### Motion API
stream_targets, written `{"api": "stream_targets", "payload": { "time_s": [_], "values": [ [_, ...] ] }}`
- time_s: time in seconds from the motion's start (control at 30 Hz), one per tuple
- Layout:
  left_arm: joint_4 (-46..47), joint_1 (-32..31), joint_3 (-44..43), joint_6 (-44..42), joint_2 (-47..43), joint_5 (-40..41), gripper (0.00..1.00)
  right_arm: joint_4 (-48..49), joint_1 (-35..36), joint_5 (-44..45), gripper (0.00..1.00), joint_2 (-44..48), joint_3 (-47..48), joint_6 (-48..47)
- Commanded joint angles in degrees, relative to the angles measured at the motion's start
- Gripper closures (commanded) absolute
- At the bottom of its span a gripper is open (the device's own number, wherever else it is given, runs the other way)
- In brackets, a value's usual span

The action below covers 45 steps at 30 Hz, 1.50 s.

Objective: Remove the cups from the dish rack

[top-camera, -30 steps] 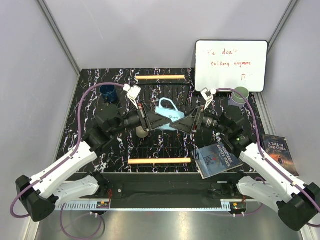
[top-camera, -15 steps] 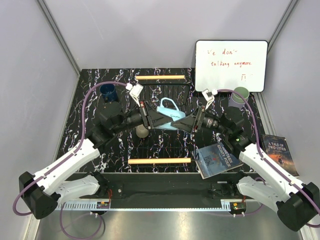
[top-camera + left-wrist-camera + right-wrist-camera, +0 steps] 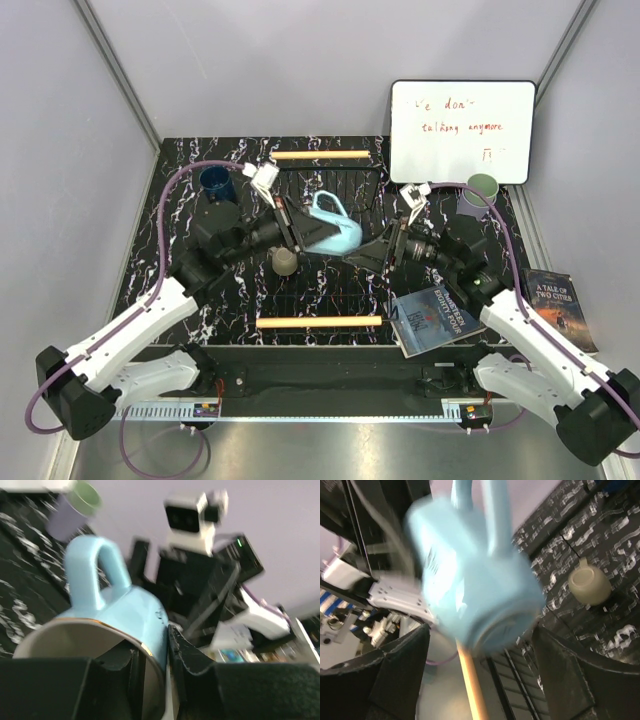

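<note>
— Where is the light blue mug (image 3: 334,226)?

— Near the centre of the overhead view, over the middle of the dish rack (image 3: 318,321). The left gripper (image 3: 303,232) pinches its rim. The left wrist view shows one finger inside the mouth and one against the outer wall, with the mug's handle pointing up.

— And the right gripper (image 3: 372,252)?

— Its jaws are spread wide, just right of the mug. In its own wrist view the mug is a blur between the two fingers (image 3: 395,675), and neither finger presses on it.

— What about the other cups?

— A beige handled mug (image 3: 284,261) sits inside the rack, just below and left of the blue one. The dark navy blue mug (image 3: 216,184) stands on the black marbled table (image 3: 180,165) at upper left, outside the rack. At the right, below the whiteboard (image 3: 462,130), the pale green tumbler (image 3: 483,185) appears nested in the lavender tumbler (image 3: 470,204).

— Anything else there?

— Two books: one (image 3: 435,318) overlaps the rack's lower right corner, the other (image 3: 560,305) lies at the far right edge.
</note>
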<state>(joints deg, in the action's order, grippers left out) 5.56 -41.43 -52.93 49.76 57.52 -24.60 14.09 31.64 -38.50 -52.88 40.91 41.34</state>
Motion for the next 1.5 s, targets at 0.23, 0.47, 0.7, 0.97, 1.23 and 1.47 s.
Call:
{"api": "stream_targets", "payload": {
  "time_s": [0.23, 0.47, 0.7, 0.97, 1.23, 1.47],
  "values": [
    [3.24, 4.34, -4.11, -4.58, -1.97, 15.54, 1.0, -22.61, 0.97, 17.57, 0.06, 4.28, 6.12, -12.87],
    [-9.41, 4.51, -10.86, -12.9, -0.39, 23.53, 1.0, -26.56, 0.88, 29.18, 0.07, 5.33, 6.29, -13.3],
    [-30.33, 9.78, -26.95, -23.47, 5.32, 38.12, 1.0, -29.99, 0.97, 32.17, 0.08, 5.77, 7.52, -13.83],
    [-47.4, 23.05, -40.59, -29.1, 15.86, 53.85, 1.0, -30.17, 0.97, 32.97, 0.07, 5.25, 8.84, -14.18],
    [-49.77, 35.52, -43.14, -24.45, 29.31, 52.64, 1.0, -30.08, 0.88, 31.73, 0.08, 3.93, 10.6, -14.1],
    [-49.24, 43.17, -46.82, -22.69, 38.27, 50.01, 1.0, -29.64, 0.97, 31.82, 0.08, 2.35, 12.0, -15.68]
  ]
}}
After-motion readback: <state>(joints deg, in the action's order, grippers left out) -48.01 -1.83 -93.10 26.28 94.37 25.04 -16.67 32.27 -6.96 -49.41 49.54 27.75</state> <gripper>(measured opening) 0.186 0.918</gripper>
